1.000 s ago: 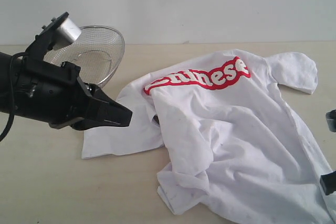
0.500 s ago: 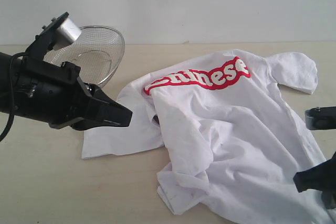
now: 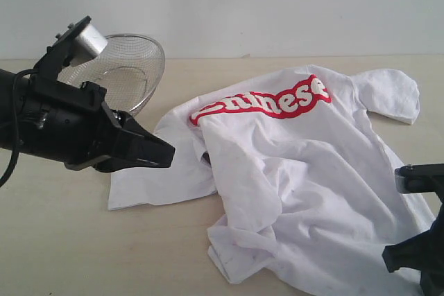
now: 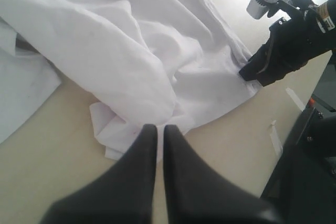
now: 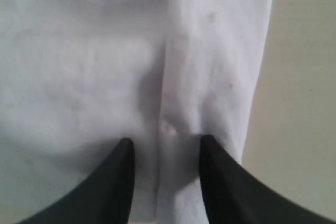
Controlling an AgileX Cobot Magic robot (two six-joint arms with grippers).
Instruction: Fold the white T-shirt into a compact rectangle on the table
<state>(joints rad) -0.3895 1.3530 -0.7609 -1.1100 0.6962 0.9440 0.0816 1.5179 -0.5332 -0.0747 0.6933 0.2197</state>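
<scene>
Moved: the right gripper has come further in from the right edge, over the shirt, and its jaws have parted; the left gripper, shirt and basket lie as they did
Right gripper: jaws partly apart, the black fingers standing either side of a raised fold close to the shirt's edge; cloth shows in the gap but is not pinched; whether the tips touch the cloth I cannot tell
Left gripper: jaws pressed together with nothing between them, tip pointing toward the shirt's left side, near a crumpled corner
Shirt: on the table, right of the middle, rumpled and partly doubled over itself; one sleeve spread flat to the left, another at the far right
Lettering: white, outlined in red, face up near the shirt's far edge, its left part creased
Basket: round wire mesh, at the far left of the table behind the left arm, apart from the shirt
Table: pale beige, bare in front of the shirt
</scene>
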